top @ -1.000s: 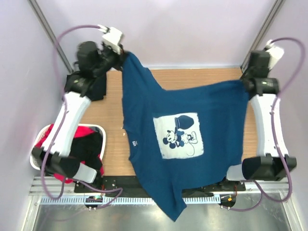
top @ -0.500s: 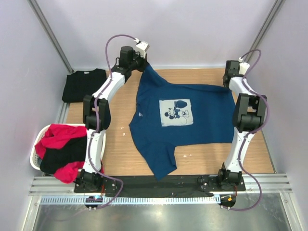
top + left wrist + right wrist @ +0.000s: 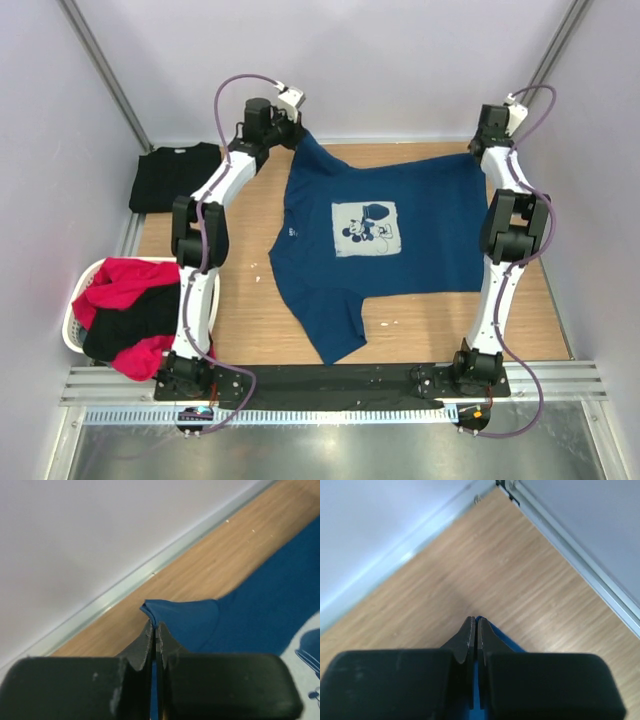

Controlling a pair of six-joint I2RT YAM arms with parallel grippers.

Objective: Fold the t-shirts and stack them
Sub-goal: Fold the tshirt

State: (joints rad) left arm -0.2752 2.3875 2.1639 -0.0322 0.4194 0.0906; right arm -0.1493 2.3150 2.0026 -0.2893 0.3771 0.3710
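Navy tee (image 3: 400, 250): it lies print-side up across the middle and right of the worktop (image 3: 240, 300). The collar faces the left edge and the hem faces the right edge. A second ago it hung high between my arms with its tail draped over the near edge. Now most of it is over the wood, with its far corners still held up in my grippers.
Print (image 3: 370, 228): the pale mouse square faces up and looks flat, with no fold across it.
Far edge of the tee: it is drawn into a nearly straight line along the far edge. In the last half second the right end has gone further out toward the far right corner.
Near sleeve (image 3: 335, 340): it trails toward the near edge, slack and a little skewed.
Left fingers (image 3: 146, 642): clenched on a peak of blue cloth by the far edge, left of centre.
Right fingers (image 3: 466, 635): clenched on a blue corner close to the far right corner.
Meaning: I judge the spreading step nearly done. Next I should let go and start the folds, and the near sleeve may need smoothing first.
Black tee (image 3: 178, 175): folded at the far left corner, which is likely where the stack goes.
Red and black tees (image 3: 125, 315): bunched in the basket (image 3: 72, 330) off the left edge, not yet folded.
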